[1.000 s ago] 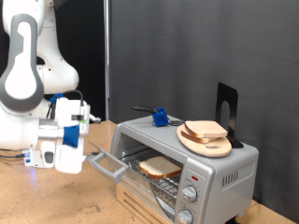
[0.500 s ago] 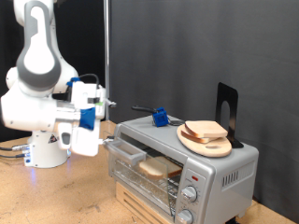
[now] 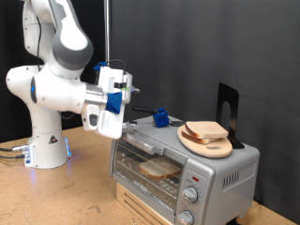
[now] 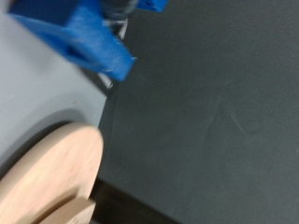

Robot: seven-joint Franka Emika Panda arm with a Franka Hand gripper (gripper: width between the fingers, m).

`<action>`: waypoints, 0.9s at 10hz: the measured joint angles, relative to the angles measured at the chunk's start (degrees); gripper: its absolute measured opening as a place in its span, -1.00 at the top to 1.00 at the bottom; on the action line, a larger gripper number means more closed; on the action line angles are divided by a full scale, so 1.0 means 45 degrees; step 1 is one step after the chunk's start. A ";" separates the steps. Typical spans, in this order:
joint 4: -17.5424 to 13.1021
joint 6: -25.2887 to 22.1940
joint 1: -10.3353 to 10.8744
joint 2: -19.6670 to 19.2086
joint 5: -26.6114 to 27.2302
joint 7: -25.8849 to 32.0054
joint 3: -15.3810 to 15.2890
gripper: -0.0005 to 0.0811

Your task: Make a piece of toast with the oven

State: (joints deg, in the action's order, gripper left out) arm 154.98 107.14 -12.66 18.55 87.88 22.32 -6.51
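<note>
**Toast inside the oven, door nearly shut**

Toast (image 3: 159,168) lies on the wire rack inside the oven (image 3: 225,173), seen through the glass door (image 3: 150,161), which stands almost closed. It is a pale tan slice with a darker crust.

At the exterior view's left rises the white arm, its base standing on the wooden desk (image 3: 56,202). The gripper (image 3: 120,131), with blue fittings on a white hand, sits against the oven's upper corner at the door's top edge; its fingers stand wide open.

The oven is boxy and silver-grey, with round knobs (image 3: 190,194) and a small red light at its front right. On its roof, near the back edge, sits a small blue object (image 3: 160,118) with a dark handle. Further right on the roof lies a round light-wood board (image 3: 206,141) bearing more bread (image 3: 205,130), and a black stand (image 3: 228,111) rises just behind it.

The wrist view shows blurred blue plastic (image 4: 89,37), grey metal and the curved wooden board (image 4: 51,177).
</note>
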 joint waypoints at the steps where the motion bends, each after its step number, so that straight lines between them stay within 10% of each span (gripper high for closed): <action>1: 0.0011 0.0319 0.0021 0.0227 0.0000 -0.0464 -0.0204 -0.99; 9: 0.0986 -0.1457 -0.0808 0.1772 -0.1831 -0.2063 0.0899 -0.99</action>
State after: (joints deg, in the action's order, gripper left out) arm 159.41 100.58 -16.30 26.52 79.64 13.03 -2.46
